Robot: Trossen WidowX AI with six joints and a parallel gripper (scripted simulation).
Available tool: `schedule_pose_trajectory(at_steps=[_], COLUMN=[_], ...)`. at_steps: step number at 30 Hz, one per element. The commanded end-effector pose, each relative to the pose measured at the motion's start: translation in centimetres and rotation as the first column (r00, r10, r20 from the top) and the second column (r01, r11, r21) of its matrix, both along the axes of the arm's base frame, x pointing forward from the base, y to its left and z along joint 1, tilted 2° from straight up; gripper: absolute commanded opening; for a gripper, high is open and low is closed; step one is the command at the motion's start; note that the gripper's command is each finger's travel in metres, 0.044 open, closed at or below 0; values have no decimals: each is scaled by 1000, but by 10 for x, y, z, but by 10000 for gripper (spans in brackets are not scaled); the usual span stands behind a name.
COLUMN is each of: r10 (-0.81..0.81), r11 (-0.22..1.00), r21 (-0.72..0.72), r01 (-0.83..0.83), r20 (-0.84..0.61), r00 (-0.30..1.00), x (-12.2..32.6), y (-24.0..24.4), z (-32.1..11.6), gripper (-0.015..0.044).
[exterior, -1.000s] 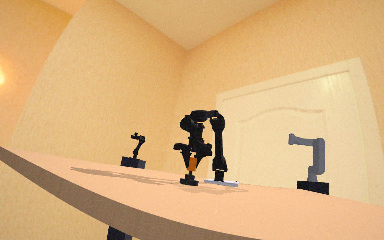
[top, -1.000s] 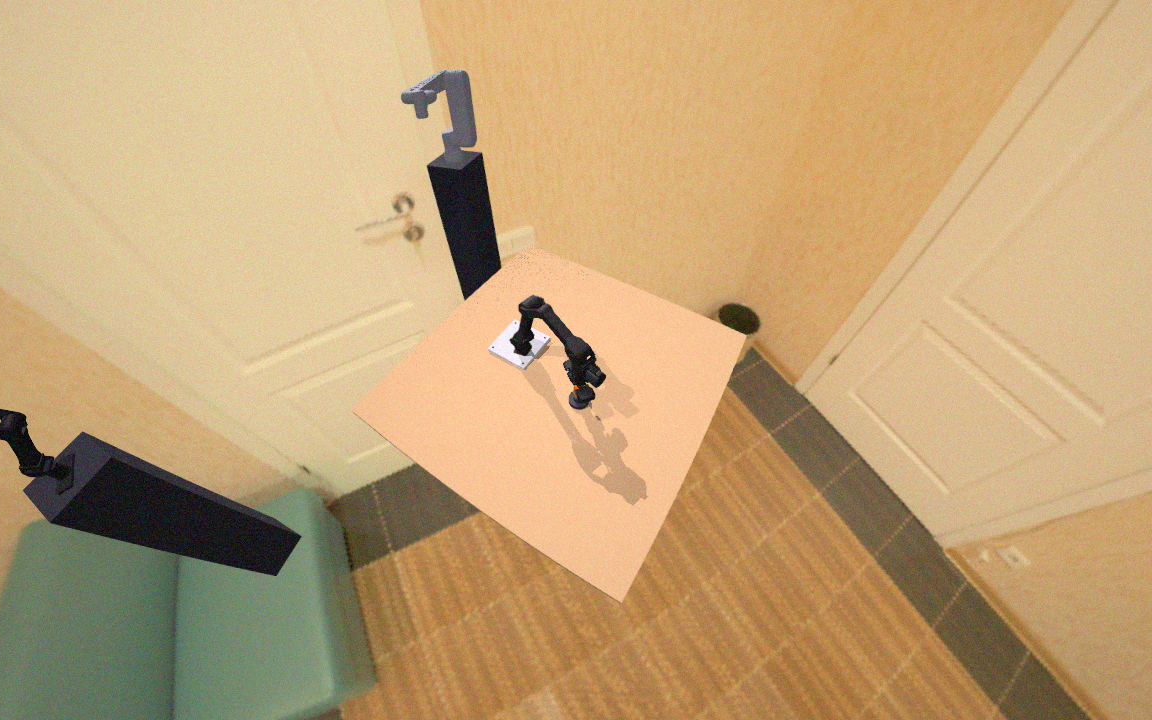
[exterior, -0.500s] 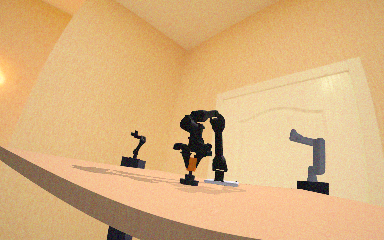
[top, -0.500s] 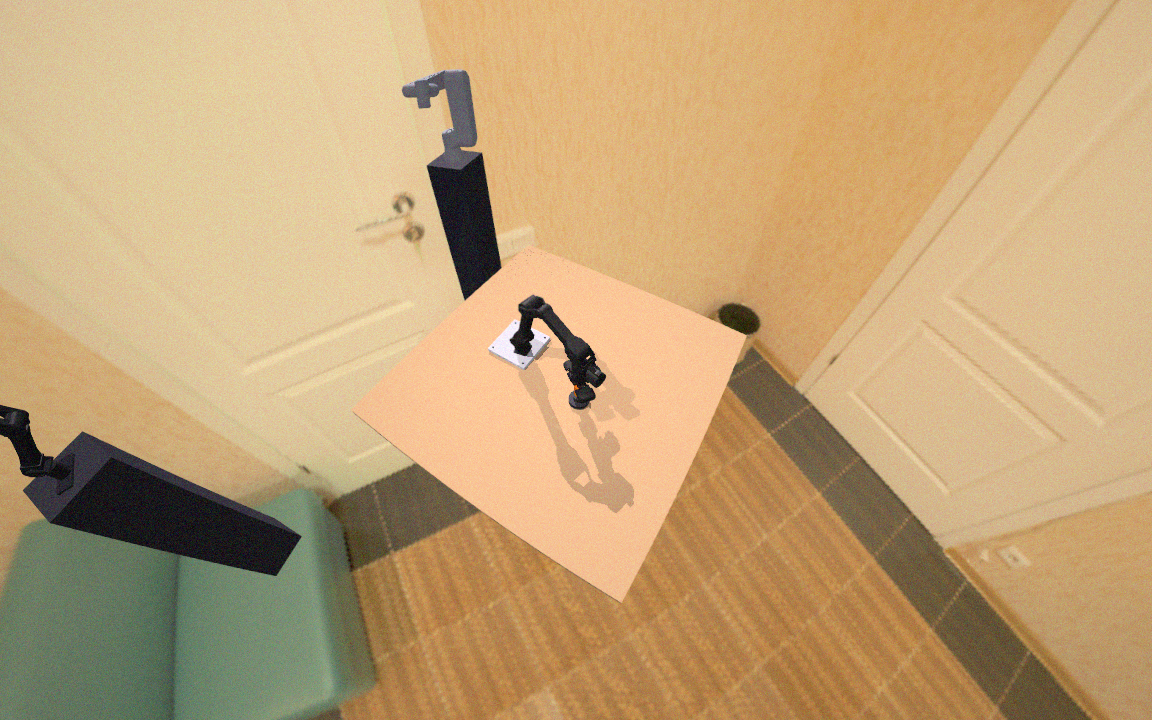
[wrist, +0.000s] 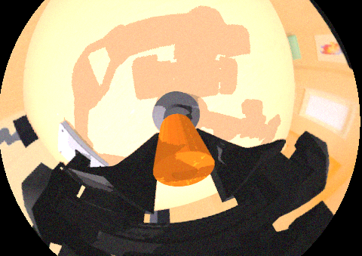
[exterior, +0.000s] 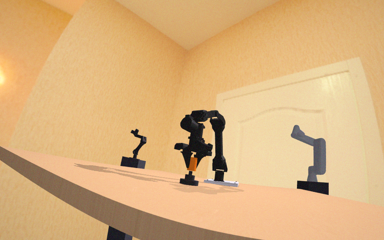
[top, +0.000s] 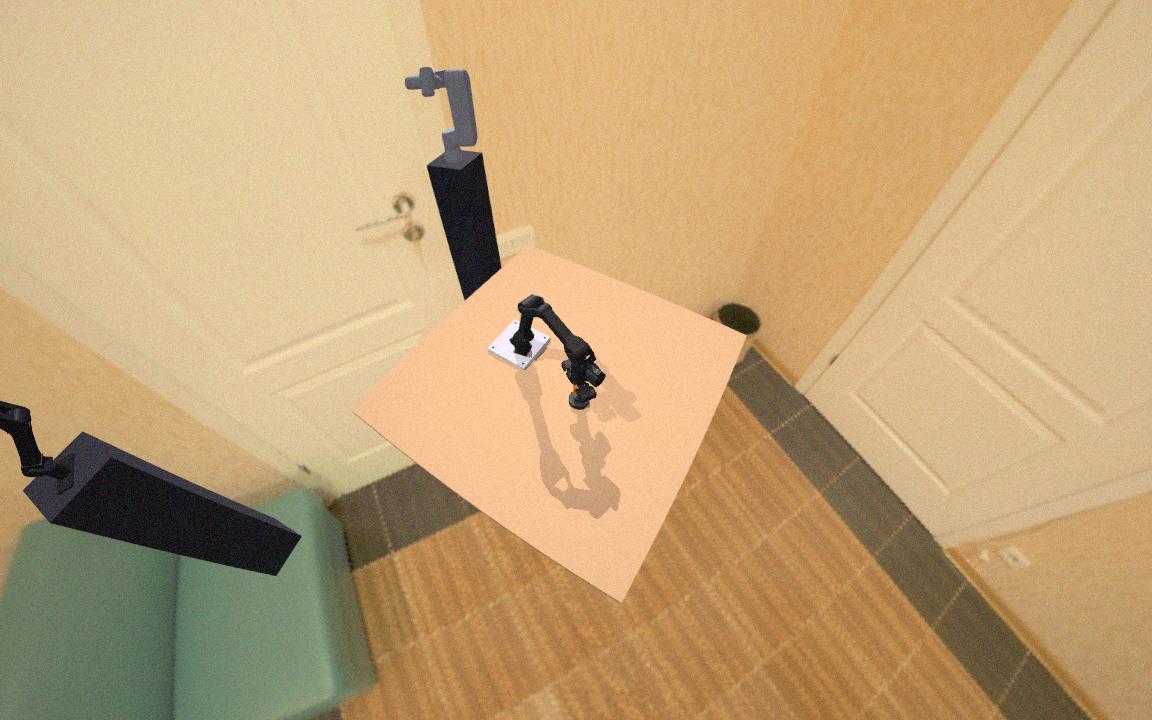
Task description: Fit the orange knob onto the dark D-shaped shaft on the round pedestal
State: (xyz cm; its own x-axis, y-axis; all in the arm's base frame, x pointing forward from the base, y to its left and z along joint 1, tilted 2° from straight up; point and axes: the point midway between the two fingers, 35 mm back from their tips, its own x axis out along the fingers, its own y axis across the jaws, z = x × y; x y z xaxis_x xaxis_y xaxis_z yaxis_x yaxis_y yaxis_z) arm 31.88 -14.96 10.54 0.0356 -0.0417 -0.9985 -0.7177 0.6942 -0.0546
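The orange knob [exterior: 193, 164] [wrist: 182, 154] is upright between the fingers of my gripper [exterior: 192, 167] [wrist: 177, 134], which is shut on it. In the top view only a sliver of orange shows beside the dark fingers. The round dark pedestal [top: 577, 402] [exterior: 189, 182] [wrist: 160, 114] stands on the table below the knob. In the exterior view the dark shaft [exterior: 190, 173] shows between the knob's lower end and the pedestal, so the knob is above the pedestal's top. Whether the shaft's tip is inside the hole is hidden, and so are both flat sides.
The arm's white base plate [top: 519, 345] [exterior: 229, 182] [wrist: 73, 143] is bolted near the pedestal on the tan table [top: 473, 429] [exterior: 247, 208]. Two other arms stand on dark posts [top: 464, 214] [top: 159, 510] beyond the table. The arm's shadow falls across the table.
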Motion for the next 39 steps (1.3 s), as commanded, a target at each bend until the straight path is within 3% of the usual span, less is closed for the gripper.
schedule_pose_trajectory(at_steps=[1,39], r10=[122,132], r11=[993,991], r21=[-5,-5], r01=[-122,-132], r20=[0,0], r00=[993,991], x=[0,-1], y=[1,1], z=[4,2], gripper=[0,0])
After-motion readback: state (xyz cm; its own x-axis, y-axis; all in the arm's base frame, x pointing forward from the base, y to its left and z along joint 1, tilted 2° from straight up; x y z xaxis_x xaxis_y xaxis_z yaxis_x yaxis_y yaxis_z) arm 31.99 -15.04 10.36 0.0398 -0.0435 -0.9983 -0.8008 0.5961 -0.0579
